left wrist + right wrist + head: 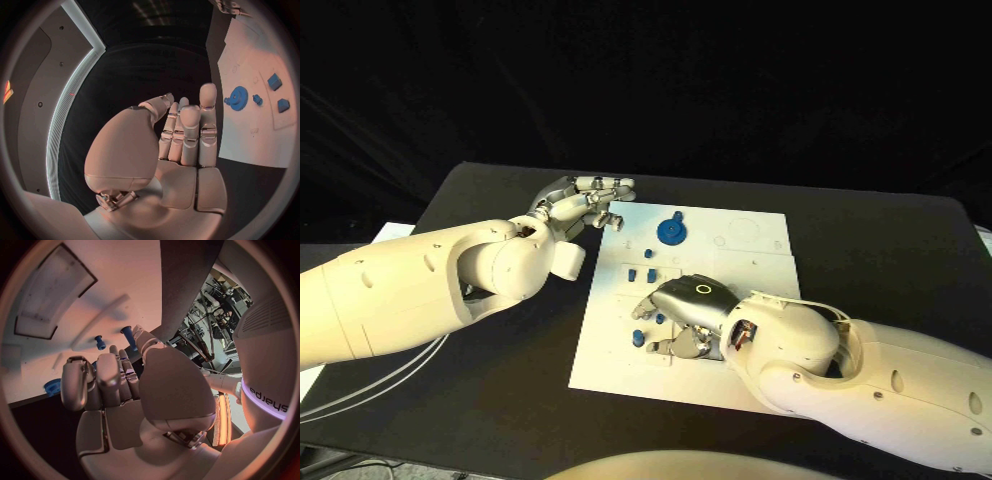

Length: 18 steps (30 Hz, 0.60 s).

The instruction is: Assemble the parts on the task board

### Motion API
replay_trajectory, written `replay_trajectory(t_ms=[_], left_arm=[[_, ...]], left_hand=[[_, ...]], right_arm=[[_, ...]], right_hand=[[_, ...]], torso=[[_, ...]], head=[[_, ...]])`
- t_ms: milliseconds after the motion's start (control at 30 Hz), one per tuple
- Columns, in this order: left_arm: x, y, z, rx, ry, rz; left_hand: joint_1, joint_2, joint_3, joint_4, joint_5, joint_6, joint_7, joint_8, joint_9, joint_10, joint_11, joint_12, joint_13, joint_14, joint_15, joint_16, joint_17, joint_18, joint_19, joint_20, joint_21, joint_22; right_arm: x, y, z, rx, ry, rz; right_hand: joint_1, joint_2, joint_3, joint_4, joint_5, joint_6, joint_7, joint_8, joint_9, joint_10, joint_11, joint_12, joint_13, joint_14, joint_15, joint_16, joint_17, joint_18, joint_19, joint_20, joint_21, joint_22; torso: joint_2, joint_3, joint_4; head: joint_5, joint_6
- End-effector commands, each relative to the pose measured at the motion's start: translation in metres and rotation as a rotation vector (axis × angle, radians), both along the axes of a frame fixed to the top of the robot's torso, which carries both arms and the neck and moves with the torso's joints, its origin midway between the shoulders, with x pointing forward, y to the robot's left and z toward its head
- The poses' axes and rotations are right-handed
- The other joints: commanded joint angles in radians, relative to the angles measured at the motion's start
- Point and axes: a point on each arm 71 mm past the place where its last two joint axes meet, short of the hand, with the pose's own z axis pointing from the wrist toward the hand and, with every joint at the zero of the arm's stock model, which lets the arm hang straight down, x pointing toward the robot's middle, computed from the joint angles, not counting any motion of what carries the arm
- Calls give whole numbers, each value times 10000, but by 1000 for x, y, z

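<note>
Fingers of the right hand point(687, 318) curl down over small blue parts point(635, 338) on the white board point(747, 240); whether they pinch one, I cannot tell. Left hand point(583, 205) hovers empty, fingers straight, beside the board's far corner near a blue gear point(671, 230).

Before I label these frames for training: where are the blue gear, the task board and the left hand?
blue gear point(671, 231), head view, centre of its round face.
task board point(759, 235), head view, bare white surface near its far right corner.
left hand point(589, 200), head view, middle of the hand.
</note>
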Motion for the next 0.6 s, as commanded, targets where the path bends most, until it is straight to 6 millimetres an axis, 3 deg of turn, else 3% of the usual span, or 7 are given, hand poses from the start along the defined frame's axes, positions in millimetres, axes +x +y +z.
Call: replay_trajectory(t_ms=[33, 233, 367, 500, 600], left_arm=[[0, -1, 1, -120, -33, -147], [0, 0, 0, -107, -28, -123], [0, 1, 0, -88, -11, -103], [0, 2, -1, -74, -3, -87], [0, 2, -1, -69, 0, -81]], left_hand=[[-4, 121, -60, 14, -69, -12, -16, 53, -2, -53, -41, 47, 13, -68, -26, -60, -8, 134, -49, 9, -30, -14], [-4, 121, -60, 14, -69, -12, -16, 53, -2, -53, -41, 47, 13, -68, -26, -60, -8, 134, -49, 9, -30, -14], [-4, 121, -60, 14, -69, -12, -16, 53, -2, -53, -41, 47, 13, -68, -26, -60, -8, 134, -49, 9, -30, -14], [-8, 147, -99, -3, -73, -8, -22, 68, -1, -60, -47, 84, 15, -86, -30, -70, -52, 139, -51, 7, -80, -45], [-8, 147, -99, -3, -73, -8, -22, 68, -1, -60, -47, 84, 15, -86, -30, -70, -52, 139, -51, 7, -80, -45]], right_arm=[[0, -10, 14, 1578, -413, -353], [2, -49, 33, 2645, -161, -1395], [9, -90, 42, 2637, 769, -2829], [10, -129, 40, 2107, 1215, -4145], [7, -151, 35, 1475, 1405, -4993]], right_hand=[[55, 184, -156, 18, 55, 321, 12, 79, 32, 332, -54, 210, 22, 25, -20, -28, -86, 92, 87, -43, 45, 112], [167, 416, -194, 47, 91, 838, -82, 153, 53, 1485, -237, 756, 91, 77, -160, 66, -16, 34, 280, -140, 228, 328], [89, 505, -146, 224, 122, 1302, -257, 292, 95, 3087, -580, 1352, 378, 226, -416, 484, 451, -91, 629, -343, 610, 795], [-298, 299, -477, 517, 418, 1533, -525, 365, 95, 4412, -914, 2172, 1065, 371, -718, 974, 1010, -216, 955, -639, 978, 1244], [-690, 184, -850, 836, 876, 1547, -629, 375, 76, 4770, -1010, 2873, 1805, 447, -806, 1323, 1417, -293, 1143, -753, 1195, 1514]], torso=[[-11, 2, -4], [-24, -5, -46], [-63, -17, -111], [-99, -36, -172], [-118, -28, -251]], head=[[-44, 31], [-212, 93], [-564, 147], [-865, 216], [-983, 232]])
